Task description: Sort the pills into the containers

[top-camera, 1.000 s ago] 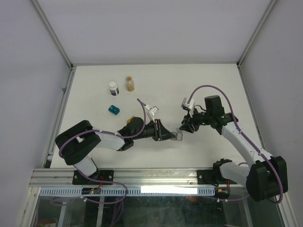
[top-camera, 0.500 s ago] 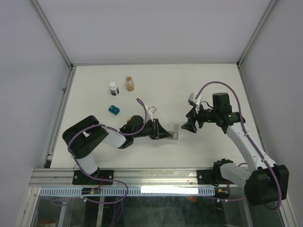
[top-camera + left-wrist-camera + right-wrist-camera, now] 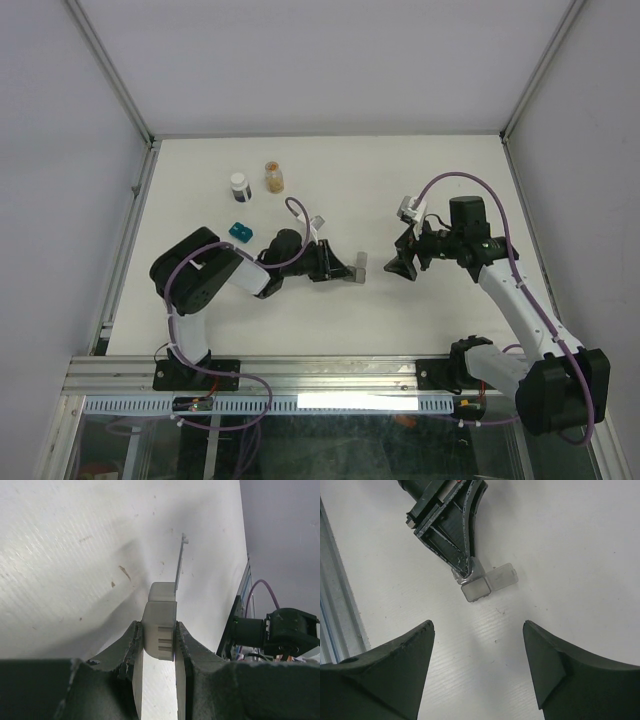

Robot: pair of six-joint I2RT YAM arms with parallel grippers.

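Observation:
The gray container [image 3: 358, 268] is a small box with its lid hinged open. My left gripper [image 3: 347, 272] is shut on it at the table's middle. In the left wrist view the box [image 3: 161, 627] sits pinched between both fingers, its thin lid [image 3: 179, 565] standing up beyond. My right gripper [image 3: 399, 264] is open and empty, just right of the box and apart from it. The right wrist view shows the box [image 3: 476, 588] and its lid [image 3: 502, 576] ahead of the gripper's [image 3: 477, 626] spread jaws. The teal container [image 3: 240, 232] lies at left. The amber-yellow container is out of view.
A white-capped dark vial [image 3: 239, 185] and an amber vial [image 3: 274, 177] stand at the back left. The metal frame rail [image 3: 300, 375] runs along the near edge. The left arm's cable [image 3: 298, 215] loops above its wrist.
My left gripper has carried the gray container left and farther from the near edge. My right gripper drew back to the right, away from the box, then stayed still.

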